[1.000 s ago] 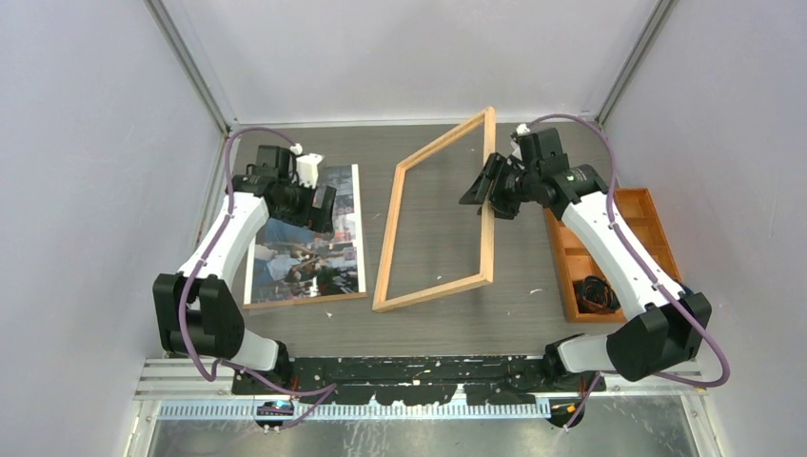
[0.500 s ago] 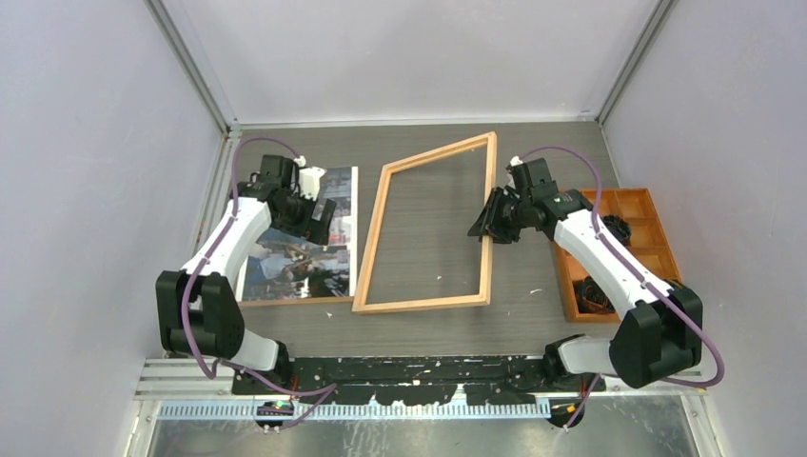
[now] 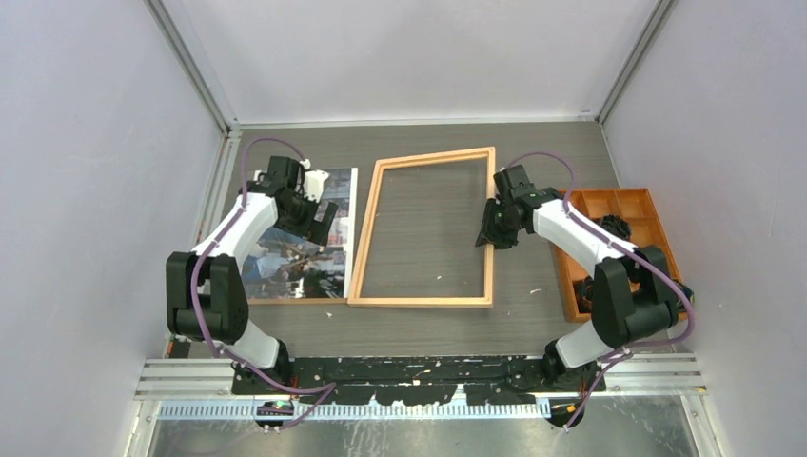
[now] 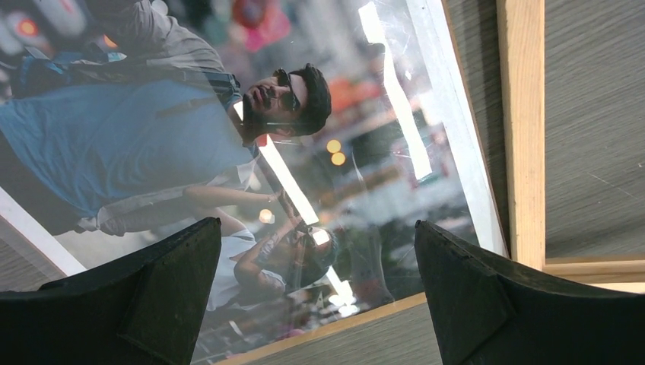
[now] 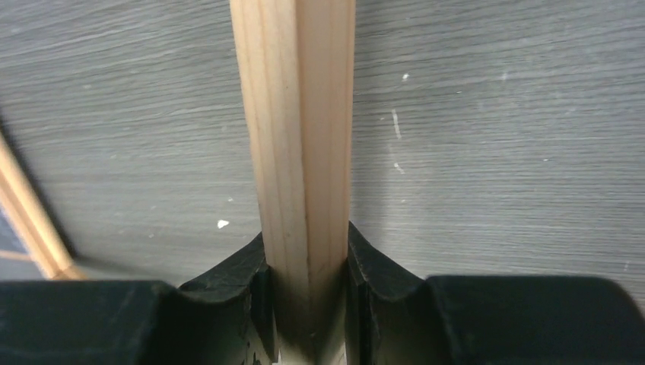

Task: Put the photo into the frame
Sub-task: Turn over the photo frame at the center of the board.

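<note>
The frame [image 3: 419, 302] is tilted in the middle of the worktop [image 3: 533, 276], its right side held up off it and being lowered, long sides running away from the arms. Bare worktop shows through its open centre. The right pincer [image 3: 490, 231] sits on the frame's right rail about halfway along. The right wrist view shows its jaws pinching that light-wood rail from both sides, the wood filling the gap between them [image 5: 308, 243].

The photo [image 3: 305, 271] lies picture side up just left of the frame, wholly outside it. In the left wrist view, its white-margined right edge runs alongside the frame's left rail [image 4: 525, 129] with only a sliver of worktop between. The left pincer [image 3: 319, 221] hovers over the far half of the photo, left of the frame. Its jaws are spread wide and grip nothing, and the glossy print [image 4: 190, 144] is visible between the two black fingers [image 4: 171, 281].

An orange tray [image 3: 619, 192] stands right of the frame, well apart from it, and seems to play no part.

As I judge it, the task is at an early stage. The frame is still being set down, and the photo is neither grasped nor inside the frame. What is left after that is to get hold of the flat print, probably by an edge, carry it rightward over the left rail, and lower it squarely within the four rails. The fit looks close, so alignment will likely matter.
</note>
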